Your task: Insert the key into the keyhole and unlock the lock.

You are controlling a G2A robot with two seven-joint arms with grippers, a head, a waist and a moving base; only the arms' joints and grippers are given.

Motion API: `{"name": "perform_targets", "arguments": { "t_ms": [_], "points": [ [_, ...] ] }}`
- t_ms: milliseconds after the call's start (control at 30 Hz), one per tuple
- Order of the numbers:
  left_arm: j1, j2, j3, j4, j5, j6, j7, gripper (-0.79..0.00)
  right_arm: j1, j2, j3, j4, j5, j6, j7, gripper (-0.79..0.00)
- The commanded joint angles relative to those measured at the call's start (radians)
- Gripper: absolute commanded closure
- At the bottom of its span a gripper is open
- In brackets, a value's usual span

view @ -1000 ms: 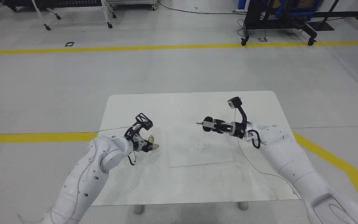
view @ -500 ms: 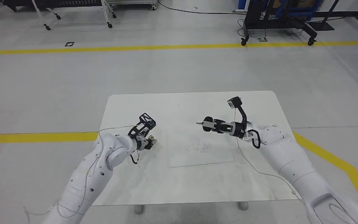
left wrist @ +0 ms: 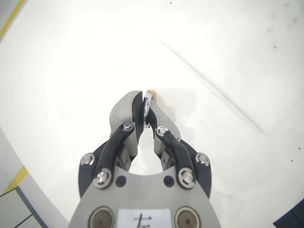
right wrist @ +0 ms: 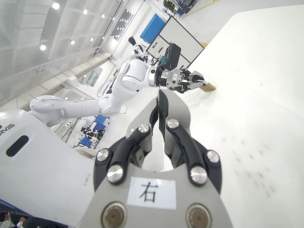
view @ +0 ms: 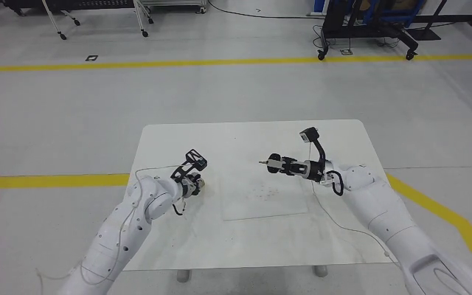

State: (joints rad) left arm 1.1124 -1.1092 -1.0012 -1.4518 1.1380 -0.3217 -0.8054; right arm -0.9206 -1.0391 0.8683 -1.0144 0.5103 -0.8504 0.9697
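The left gripper [left wrist: 144, 100] is hanging low over the left half of the white bench [view: 332, 140]. Its jaws are pinching the lock [right wrist: 208, 87] by its silver shackle [left wrist: 145, 111], with the pads pressing on both sides of the loop. The brass body of the lock is sticking out past the tips and angling down toward the bench top; whether it is touching the surface is not clear. From the right wrist view the same gripper [right wrist: 201, 79] is showing side-on, with the brass body at its tip and a shadow right beneath it. The lock is sitting just outside the left edge of a thin clear sheet [view: 258, 199] that is lying flat on the middle of the bench. The right gripper [view: 270, 163] is hovering above the far right part of that sheet, lying roughly level and pointing across at the left arm. Its jaws are closing tightly on the key [view: 262, 162], whose thin blade is poking out beyond the tips toward the lock. Key and lock are staying well apart, with open sheet and bench between them, so the key is not yet entering the keyhole.
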Motion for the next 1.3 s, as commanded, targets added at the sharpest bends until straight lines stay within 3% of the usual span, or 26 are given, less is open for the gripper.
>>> {"name": "perform_targets", "arguments": {
  "t_ms": [0,267,433,600,900,1067,1267],
  "points": [
    [-0.001,-0.001,0.002,0.002,0.002,0.004,0.001,0.0,0.0,0.0,0.0,0.0,0.0,0.0,0.0,0.0],
    [0.002,-0.005,-0.011,-0.001,-0.018,0.028,0.042,0.0,0.0,0.0,0.0,0.0,0.0,0.0,0.0,0.0],
    [0.018,-0.006,-0.058,-0.019,-0.089,0.07,0.131,0.0,0.0,0.0,0.0,0.0,0.0,0.0,0.0,0.0],
    [0.059,-0.006,-0.123,-0.059,-0.188,0.097,0.289,0.0,0.0,0.0,0.0,0.0,0.0,0.0,0.0,0.0],
    [0.059,-0.006,-0.123,-0.059,-0.188,0.097,0.289,0.0,0.0,0.0,0.0,0.0,0.0,0.0,0.0,0.0],
    [0.069,-0.014,-0.151,-0.049,-0.481,0.029,0.251,0.0,-0.009,-0.002,0.0,-0.018,0.0,0.003,-0.021,0.0],
    [-0.003,-0.041,-0.145,0.105,-0.977,0.01,0.128,0.0,-0.023,-0.03,-0.03,-0.035,-0.009,-0.03,-0.117,0.0]
  ]
}}
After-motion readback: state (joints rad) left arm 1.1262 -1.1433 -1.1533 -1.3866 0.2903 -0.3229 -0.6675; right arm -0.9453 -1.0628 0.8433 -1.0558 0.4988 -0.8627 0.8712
